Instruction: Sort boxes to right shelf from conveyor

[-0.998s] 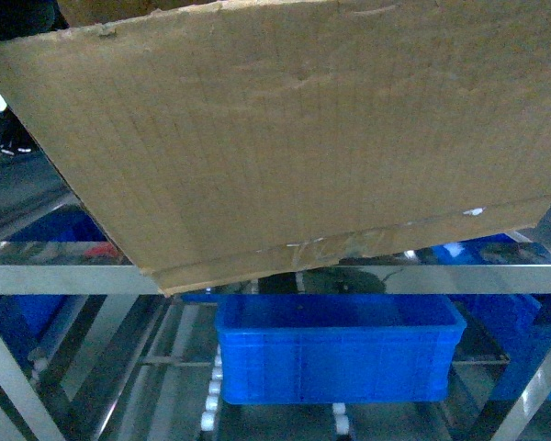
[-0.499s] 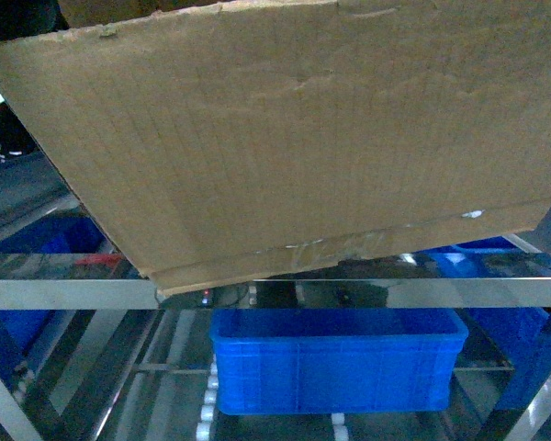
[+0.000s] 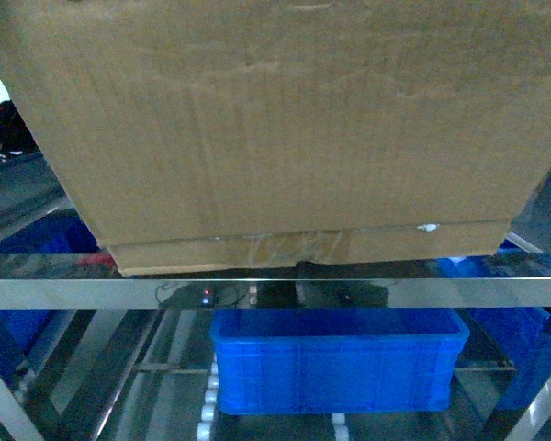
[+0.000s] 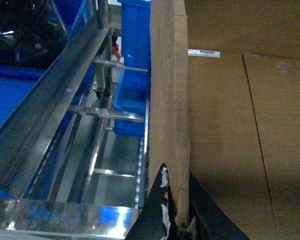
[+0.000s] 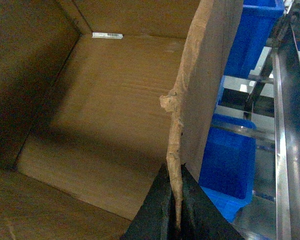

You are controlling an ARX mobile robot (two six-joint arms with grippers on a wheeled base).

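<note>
The left pincer [image 4: 176, 220] is clamping the left wall of the cardboard box [image 3: 285, 129]; the right pincer [image 5: 175, 212] is clamping its ragged right wall. The box is filling the upper head view, hanging just above the steel shelf rail [image 3: 275, 292]. Keep both grips level while lowering. Both wrists are reaching in from the frame bottoms, above blue crates [image 3: 338, 358].

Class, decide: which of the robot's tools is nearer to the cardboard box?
Neither: both touch it. The left tool pinches the cardboard box on its left wall; the right tool pinches its right wall.
</note>
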